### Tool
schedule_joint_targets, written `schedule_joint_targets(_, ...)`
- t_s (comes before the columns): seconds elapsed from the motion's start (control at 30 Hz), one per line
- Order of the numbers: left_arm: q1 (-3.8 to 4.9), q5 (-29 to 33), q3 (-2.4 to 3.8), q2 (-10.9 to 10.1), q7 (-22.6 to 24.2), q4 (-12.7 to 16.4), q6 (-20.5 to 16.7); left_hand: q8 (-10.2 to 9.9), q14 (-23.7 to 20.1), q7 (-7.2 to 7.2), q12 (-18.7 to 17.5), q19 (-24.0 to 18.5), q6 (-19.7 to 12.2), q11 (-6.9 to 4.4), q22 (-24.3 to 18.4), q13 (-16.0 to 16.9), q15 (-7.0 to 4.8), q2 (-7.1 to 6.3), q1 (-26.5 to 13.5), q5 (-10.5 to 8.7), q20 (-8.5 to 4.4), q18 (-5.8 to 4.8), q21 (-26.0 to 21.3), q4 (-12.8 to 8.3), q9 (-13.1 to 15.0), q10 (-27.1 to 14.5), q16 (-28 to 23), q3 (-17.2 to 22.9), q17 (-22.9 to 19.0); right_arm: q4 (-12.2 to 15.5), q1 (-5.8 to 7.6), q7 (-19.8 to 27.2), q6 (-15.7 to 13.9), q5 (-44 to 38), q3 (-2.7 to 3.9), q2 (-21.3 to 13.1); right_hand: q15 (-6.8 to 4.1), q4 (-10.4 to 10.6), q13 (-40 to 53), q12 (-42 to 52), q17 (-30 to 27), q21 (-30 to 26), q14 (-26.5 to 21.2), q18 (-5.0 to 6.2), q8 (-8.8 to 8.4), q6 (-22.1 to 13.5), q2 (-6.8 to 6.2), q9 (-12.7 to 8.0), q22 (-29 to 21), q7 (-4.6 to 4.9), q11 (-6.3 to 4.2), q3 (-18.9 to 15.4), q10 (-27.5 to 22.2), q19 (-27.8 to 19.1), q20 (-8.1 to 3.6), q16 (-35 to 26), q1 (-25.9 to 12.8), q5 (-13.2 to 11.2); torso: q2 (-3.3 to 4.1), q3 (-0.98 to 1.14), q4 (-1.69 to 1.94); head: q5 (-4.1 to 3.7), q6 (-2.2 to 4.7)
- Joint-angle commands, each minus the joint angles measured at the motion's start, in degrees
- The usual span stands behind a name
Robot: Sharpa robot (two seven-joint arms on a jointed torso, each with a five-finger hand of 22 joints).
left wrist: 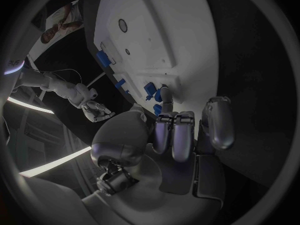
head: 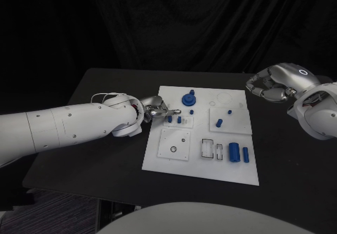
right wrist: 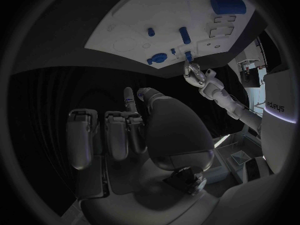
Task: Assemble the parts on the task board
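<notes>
Left hand (head: 153,108): at the task board's (head: 200,173) left edge, its fingers (left wrist: 180,135) close together, tips at a small blue peg (head: 171,118); whether they pinch it cannot be told, contact hidden.
Right hand (head: 270,87): off the board's far-right corner, above the black counter (head: 288,161), fingers (right wrist: 117,135) curled in, holding nothing.
Parts beyond left fingertips: blue round knob (head: 189,99), second peg (head: 218,123), two blue cylinders (head: 234,152).

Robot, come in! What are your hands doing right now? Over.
Left robot hand at white task board, fingertips at a small blue peg, grip unclear. Right robot hand off board, curled, holding nothing. Nothing blocking.
</notes>
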Motion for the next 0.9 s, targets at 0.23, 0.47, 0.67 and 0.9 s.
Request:
schedule_joint_targets(0.23,-0.13,-0.03,0.03,0.04,0.69,0.06,-0.29,1.12,6.16,-0.19,0.15,0.42,-0.28,-0.50,10.19,15.07,-0.26,0.62,0.86,0.89,-0.21,-0.21,0.57,0.04,0.89,5.98,0.15,-0.99,15.09,-0.02,-0.16,-0.95,0.13,-0.16,0.05,-0.03,-0.34,-0.08,15.06,0.16,9.76,-0.25,4.87,0.15,-0.33,0.20,-0.21,-0.05,13.69,-0.03,-0.30,0.31,6.07,4.12,-0.15,-0.25,0.57,0.30,-0.02,0.02,-0.03,0.06,-0.01)
schedule_joint_targets(0.47,-0.13,-0.03,0.03,0.04,0.74,0.05,-0.08,4.46,6.16,-0.57,0.15,0.39,-1.37,-0.83,10.16,15.07,-0.55,2.35,2.95,6.74,-0.50,-0.20,0.61,0.05,4.67,5.98,0.15,-3.02,15.09,-0.02,-0.18,-0.96,0.23,-0.16,0.05,-0.05,-0.36,-0.12,15.06,0.16,9.82,-0.22,4.88,0.14,-0.34,0.19,-0.17,-0.06,13.70,-0.04,-0.32,0.41,6.07,4.14,-0.17,-0.22,0.56,0.31,-0.03,0.02,-0.01,0.10,-0.01)
schedule_joint_targets(0.67,-0.13,-0.03,0.03,0.05,0.77,-0.01,-0.11,5.62,6.16,-0.75,0.15,0.37,-2.41,-0.97,10.17,15.07,-0.66,3.67,5.49,12.91,-0.64,-0.20,0.66,0.04,5.32,5.98,0.15,-3.65,15.09,-0.01,-0.21,-0.97,0.30,-0.16,0.05,-0.09,-0.36,-0.15,15.06,0.16,9.77,-0.25,4.87,0.15,-0.33,0.20,-0.16,-0.06,13.69,-0.05,-0.32,0.45,6.07,4.12,-0.17,-0.24,0.58,0.34,-0.06,0.03,0.02,0.13,-0.01)
schedule_joint_targets(0.9,-0.13,-0.03,0.03,-0.04,0.31,-0.01,0.51,6.27,6.16,-1.18,0.15,0.29,-3.98,-1.34,10.14,15.07,-0.98,3.52,12.92,24.11,-0.91,-0.18,0.64,-0.11,5.16,5.98,0.15,-0.86,15.09,0.06,-0.22,-0.99,0.29,-0.16,0.05,-0.17,-0.37,-0.18,15.06,0.16,9.76,-0.19,4.87,0.13,-0.33,0.21,-0.15,-0.06,13.71,-0.06,-0.32,0.49,6.07,4.15,-0.18,-0.25,0.60,0.37,-0.01,0.02,0.00,0.26,-0.01)
